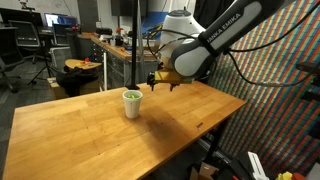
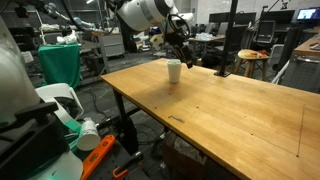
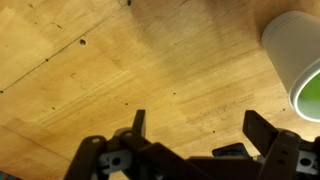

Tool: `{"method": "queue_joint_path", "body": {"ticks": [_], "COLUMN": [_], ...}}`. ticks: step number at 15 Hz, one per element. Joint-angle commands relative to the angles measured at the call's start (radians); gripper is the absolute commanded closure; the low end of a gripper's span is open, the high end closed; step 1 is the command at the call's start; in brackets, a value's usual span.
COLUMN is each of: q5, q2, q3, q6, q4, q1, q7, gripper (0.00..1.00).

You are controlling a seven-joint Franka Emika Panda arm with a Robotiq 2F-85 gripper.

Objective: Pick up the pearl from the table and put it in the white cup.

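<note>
- A butcher-block wooden table [image 1: 90, 125] fills the foreground in both exterior views.
- Beyond the table's far edge are cluttered workbenches [image 1: 100, 40], a round stool [image 1: 80, 67] and a black upright pole [image 1: 135, 45].
- Beside the table hangs a multicoloured woven panel [image 1: 285, 70].

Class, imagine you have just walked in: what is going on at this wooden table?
The robot arm's gripper hangs open and empty above the wooden table, just beside the white cup. The green pearl already lies inside the cup. Nothing is being held, so the placing looks done.
</note>
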Motion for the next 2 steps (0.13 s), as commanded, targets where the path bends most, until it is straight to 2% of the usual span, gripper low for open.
{"method": "queue_joint_path", "body": {"ticks": [1,2], "q5": [0.004,0.004], "q2": [-0.001,-0.001], "q3": [0.011,0.011], "q6": [-0.001,-0.001], "q4": [0.001,0.001], "q1": [-0.011,-0.011], "q7": [-0.004,-0.004], "gripper": [0.00,0.00]}}
